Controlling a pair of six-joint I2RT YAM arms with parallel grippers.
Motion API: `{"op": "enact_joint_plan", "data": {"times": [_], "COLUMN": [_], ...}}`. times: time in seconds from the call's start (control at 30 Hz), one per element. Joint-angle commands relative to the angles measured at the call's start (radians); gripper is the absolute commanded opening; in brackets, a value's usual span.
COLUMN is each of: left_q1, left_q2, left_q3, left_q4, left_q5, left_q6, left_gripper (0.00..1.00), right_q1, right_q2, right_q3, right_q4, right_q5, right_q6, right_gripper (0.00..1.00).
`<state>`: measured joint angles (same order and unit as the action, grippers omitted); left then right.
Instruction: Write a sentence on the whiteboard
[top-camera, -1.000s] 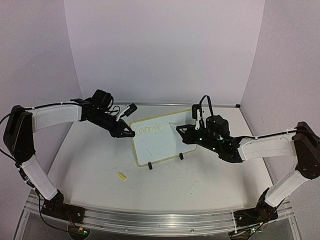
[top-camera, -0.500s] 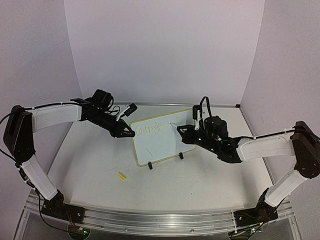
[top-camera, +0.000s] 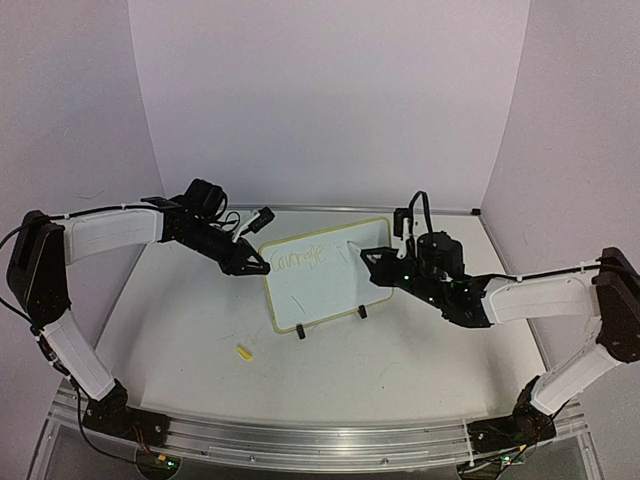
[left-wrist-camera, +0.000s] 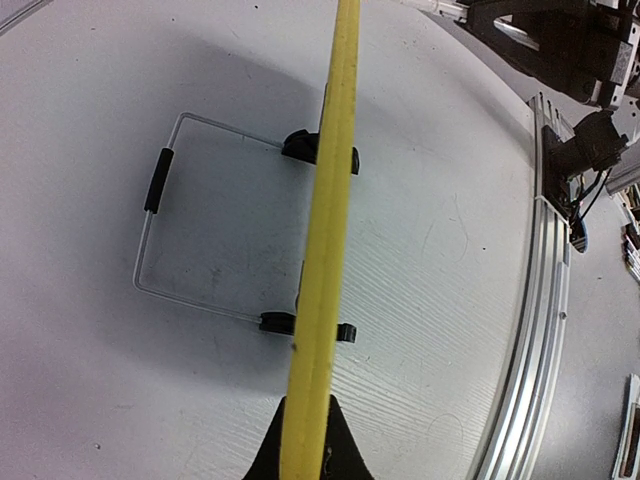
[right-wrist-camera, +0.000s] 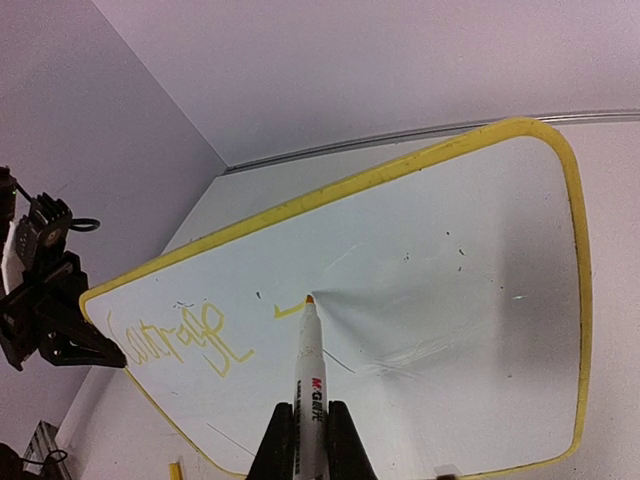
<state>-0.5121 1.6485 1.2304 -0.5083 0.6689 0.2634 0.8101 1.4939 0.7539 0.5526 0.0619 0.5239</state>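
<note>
Because the whiteboard (top-camera: 318, 278) looks light, thin and stiff as it stands tilted on the desk (top-camera: 400, 350), I judge it would skid or tip under the marker's (right-wrist-camera: 308, 365) push unless braced at the frame. My left pincer (left-wrist-camera: 305, 462) is closed on that yellow rim, the board running straight ahead of it. My right pincer (right-wrist-camera: 305, 440) is clamped on the marker barrel, whose tip seems to touch the slick board face just ahead of it, right of the sentence (right-wrist-camera: 190, 340), so a light press should do.
</note>
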Motion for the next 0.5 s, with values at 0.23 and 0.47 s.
{"op": "enact_joint_plan", "data": {"times": [0.23,0.47], "left_q1": [-0.002,-0.002], "left_q2": [0.002,0.001], "left_q3": [0.006,0.007], "left_q4": [-0.059,-0.06], "left_q5": [-0.138,-0.139], "left_q6": [0.049,0.049], "left_gripper": [0.0,0.0], "right_q1": [-0.002,-0.003], "right_q2": [0.01,0.05], "right_q3": [0.065,0.086], "right_q4": [0.045,0.032], "right_q5": [-0.054,-0.049], "right_q6": [-0.036,-0.033], "right_gripper": [0.0,0.0]}}
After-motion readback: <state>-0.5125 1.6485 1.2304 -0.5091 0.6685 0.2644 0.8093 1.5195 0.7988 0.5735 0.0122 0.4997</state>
